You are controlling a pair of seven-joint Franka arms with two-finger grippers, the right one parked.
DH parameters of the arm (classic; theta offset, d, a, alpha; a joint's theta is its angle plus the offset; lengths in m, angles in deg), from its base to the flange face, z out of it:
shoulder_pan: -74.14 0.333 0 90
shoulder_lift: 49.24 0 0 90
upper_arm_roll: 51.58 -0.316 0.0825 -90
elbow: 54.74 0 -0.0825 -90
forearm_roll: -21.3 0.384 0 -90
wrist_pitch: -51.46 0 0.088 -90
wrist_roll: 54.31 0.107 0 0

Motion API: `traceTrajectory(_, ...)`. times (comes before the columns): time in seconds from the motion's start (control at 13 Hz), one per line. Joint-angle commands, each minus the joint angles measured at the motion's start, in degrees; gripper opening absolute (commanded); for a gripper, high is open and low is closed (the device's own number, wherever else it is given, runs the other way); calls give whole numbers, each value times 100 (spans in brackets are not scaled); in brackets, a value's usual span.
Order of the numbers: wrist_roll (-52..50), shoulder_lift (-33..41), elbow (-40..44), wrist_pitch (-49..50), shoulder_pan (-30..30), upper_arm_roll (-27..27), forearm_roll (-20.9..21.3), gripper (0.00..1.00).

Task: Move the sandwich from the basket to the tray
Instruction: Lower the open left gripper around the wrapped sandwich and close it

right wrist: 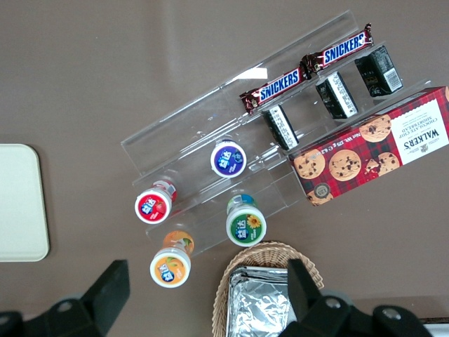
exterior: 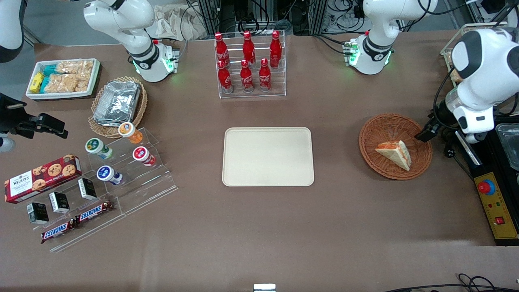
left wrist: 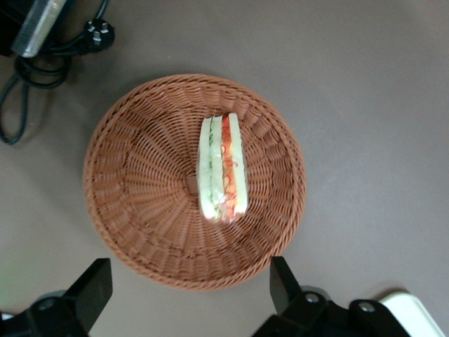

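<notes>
Front view shows the sandwich (exterior: 394,154) lying in the basket (exterior: 381,129) at the right of the frame, with the tray (exterior: 268,156) bare at the centre and well apart from it. Left wrist view shows the wedge resting with its filling edge facing the camera, near the middle of the woven bowl, and the end effector (left wrist: 189,288) hanging above the basket's rim with its fingers (left wrist: 280,281) spread wide and holding nothing. As a judgement, the risks lie mostly in the grasp to come: the fingers straddle the basket edge and not the sandwich, so a straight descent would strike the wicker and could tip or drag the light basket across the surface (exterior: 259,227). Soft bread may also crush or let the layers slide apart if the squeeze falls across the flat faces unevenly, and a pinch on the thin tip of the wedge could let it swing and drop during the long carry to the tray. In the front view the working arm (exterior: 478,73) reaches in from the upper right of the frame, its wrist bent downward, so the dark tool sits just at the basket's right rim, raised clear of the sandwich.
</notes>
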Motion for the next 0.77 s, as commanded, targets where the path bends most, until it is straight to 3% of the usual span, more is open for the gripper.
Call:
traceTrajectory(0.0, -322, -315, -199, -572, 9, 40, -8, 100)
traceTrajectory(0.69, -508, -1081, -935, -2443, -140, 84, -324, 100)
